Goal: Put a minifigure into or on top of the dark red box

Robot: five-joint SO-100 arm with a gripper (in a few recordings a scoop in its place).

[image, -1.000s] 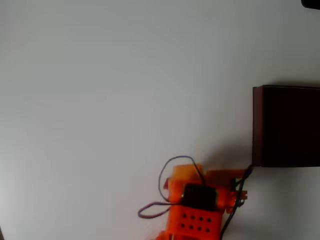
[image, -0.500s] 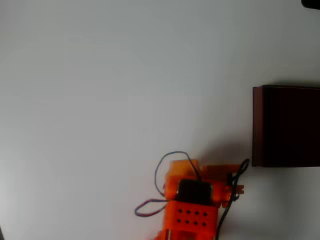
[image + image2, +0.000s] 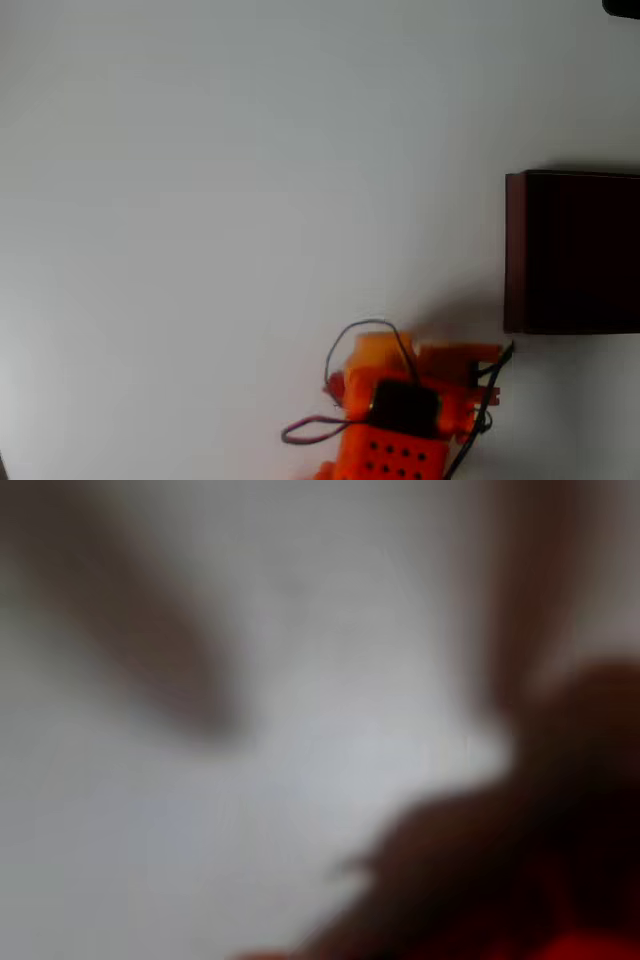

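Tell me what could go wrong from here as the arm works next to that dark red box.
1. In the overhead view the orange arm sits just beside the dark red box, so swinging toward it could knock the box's near wall.
2. A black wire loops out close to the box's lower corner and might snag on it.
3. The wrist view is heavily blurred, so whether anything is held cannot be told.

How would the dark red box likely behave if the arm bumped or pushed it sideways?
The dark red box would probably slide rather than tip: in the overhead view it sits flat and broad on the smooth white table. Its thin walls suggest it is light, so a nudge may shift it easily. The walls look stiff, though that cannot be confirmed.
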